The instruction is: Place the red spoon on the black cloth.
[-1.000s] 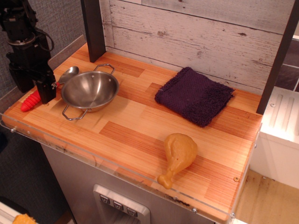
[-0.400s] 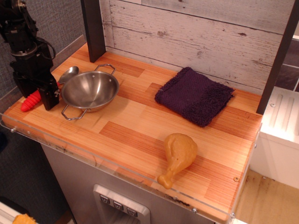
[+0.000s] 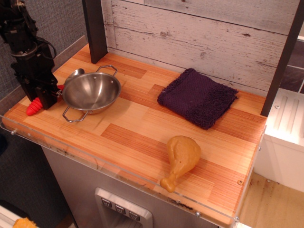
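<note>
The red spoon (image 3: 33, 107) lies at the table's far left, beside the steel bowl. Its red handle end sticks out below my gripper and its small silver bowl (image 3: 76, 73) shows behind the steel bowl's rim. My black gripper (image 3: 45, 97) is down over the middle of the handle, with its fingers closed around it and hiding that part. The spoon is at table level. The black cloth (image 3: 197, 97), dark purple and fuzzy, lies flat at the back right, far from the gripper.
A steel two-handled bowl (image 3: 91, 91) stands right next to the spoon and gripper. A yellow toy chicken drumstick (image 3: 181, 159) lies near the front edge. A dark post (image 3: 95, 29) stands at the back left, and a plank wall runs behind the table.
My gripper has come down onto the spoon's handle and closed on it. The spoon has shifted slightly, with its silver bowl moving to the right.
</note>
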Robot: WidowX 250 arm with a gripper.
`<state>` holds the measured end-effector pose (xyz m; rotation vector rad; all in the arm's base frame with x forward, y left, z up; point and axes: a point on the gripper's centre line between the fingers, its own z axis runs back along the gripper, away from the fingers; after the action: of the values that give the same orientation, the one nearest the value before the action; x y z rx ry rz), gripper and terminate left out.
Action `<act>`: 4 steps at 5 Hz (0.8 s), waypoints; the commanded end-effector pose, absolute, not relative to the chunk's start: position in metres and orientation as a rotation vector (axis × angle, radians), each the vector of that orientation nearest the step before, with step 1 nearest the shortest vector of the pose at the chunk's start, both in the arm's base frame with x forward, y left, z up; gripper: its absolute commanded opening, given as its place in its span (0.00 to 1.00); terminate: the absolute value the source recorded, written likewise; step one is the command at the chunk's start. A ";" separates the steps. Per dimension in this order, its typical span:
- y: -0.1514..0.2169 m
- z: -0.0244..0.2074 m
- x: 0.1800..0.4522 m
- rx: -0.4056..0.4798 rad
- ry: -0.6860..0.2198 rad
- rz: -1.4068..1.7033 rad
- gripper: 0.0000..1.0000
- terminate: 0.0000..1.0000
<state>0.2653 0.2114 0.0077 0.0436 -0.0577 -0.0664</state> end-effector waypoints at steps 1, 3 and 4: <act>0.220 0.040 0.256 0.111 -0.100 -0.022 0.00 0.00; 0.215 0.082 0.234 0.216 -0.131 0.093 0.00 0.00; 0.198 0.098 0.240 0.230 -0.168 0.102 0.00 0.00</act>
<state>0.2387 0.1927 0.0839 0.1857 -0.1381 0.1190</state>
